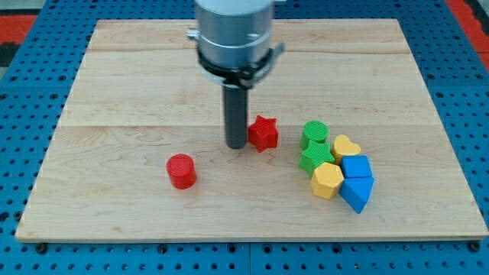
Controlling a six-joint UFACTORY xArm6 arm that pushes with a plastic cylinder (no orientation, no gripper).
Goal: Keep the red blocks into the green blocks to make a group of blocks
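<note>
Camera view, single: dark rod's tip (236, 145) on pale wooden worktop (114, 92), touching red star block (263, 133) on its left — placed, seemingly, to shove it right toward green cylinder block (314, 131) and green star block (315, 156). Red cylinder block (181, 170) well apart, lower left. No claw fitted — state not applicable.

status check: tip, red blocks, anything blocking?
My tip at the red star's left side. Red cylinder alone, lower left. Green cylinder and green star clustered right of the red star. Path between clear.
</note>
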